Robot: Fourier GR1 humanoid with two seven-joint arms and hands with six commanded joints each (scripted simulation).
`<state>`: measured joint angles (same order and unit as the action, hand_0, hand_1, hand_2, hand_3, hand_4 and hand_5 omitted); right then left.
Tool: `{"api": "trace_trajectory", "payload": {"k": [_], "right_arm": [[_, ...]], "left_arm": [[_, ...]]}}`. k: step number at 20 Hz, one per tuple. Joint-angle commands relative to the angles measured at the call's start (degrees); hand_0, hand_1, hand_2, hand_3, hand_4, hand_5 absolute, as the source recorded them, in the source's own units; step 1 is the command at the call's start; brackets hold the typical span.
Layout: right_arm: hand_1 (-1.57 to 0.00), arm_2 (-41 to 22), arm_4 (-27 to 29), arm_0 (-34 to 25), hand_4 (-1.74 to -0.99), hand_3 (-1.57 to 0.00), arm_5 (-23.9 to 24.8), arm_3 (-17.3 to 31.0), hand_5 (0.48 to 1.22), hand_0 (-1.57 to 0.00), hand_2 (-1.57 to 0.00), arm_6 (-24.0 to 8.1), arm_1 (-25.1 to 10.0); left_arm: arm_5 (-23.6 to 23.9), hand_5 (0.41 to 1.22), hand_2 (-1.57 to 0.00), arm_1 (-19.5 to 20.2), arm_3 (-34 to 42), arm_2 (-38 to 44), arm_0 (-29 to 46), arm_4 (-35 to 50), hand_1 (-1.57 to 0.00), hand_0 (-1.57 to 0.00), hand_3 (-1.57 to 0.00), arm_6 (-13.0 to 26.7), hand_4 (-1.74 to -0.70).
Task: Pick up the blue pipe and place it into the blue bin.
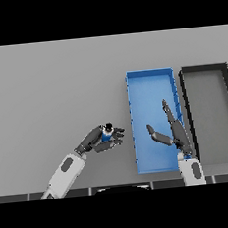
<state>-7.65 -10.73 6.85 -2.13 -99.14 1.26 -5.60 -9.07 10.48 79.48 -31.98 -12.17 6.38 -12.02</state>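
Observation:
A small blue pipe with a dark end sits in my left hand, whose fingers and thumb are curled round it. That hand is left of the blue bin, a short gap from its left wall. The bin is a long rectangular tray lying at centre right. My right hand hovers over the bin's near right part, fingers straight and thumb spread, holding nothing.
A black bin with a grey floor lies right beside the blue bin, on its right. The grey table stretches wide to the left and back.

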Motion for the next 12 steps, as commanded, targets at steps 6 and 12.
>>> {"api": "trace_trajectory", "payload": {"k": [6,12], "right_arm": [[0.0,0.62,-0.04,0.74,-1.164,0.0,0.1,-0.53,0.602,0.0,0.0,1.63,-0.88],[0.0,0.77,-0.12,0.19,-1.133,0.0,0.18,-0.04,0.606,0.0,0.0,2.7,-0.92]], "left_arm": [[0.62,1.211,-1.55,-1.29,6.26,-0.07,-2.05,1.05,-1.55,-1.54,-1.47,1.99,-1.73],[0.24,1.218,-1.56,-1.25,11.33,-1.01,-3.28,0.43,-1.56,-1.56,-1.49,9.23,-1.74]]}}
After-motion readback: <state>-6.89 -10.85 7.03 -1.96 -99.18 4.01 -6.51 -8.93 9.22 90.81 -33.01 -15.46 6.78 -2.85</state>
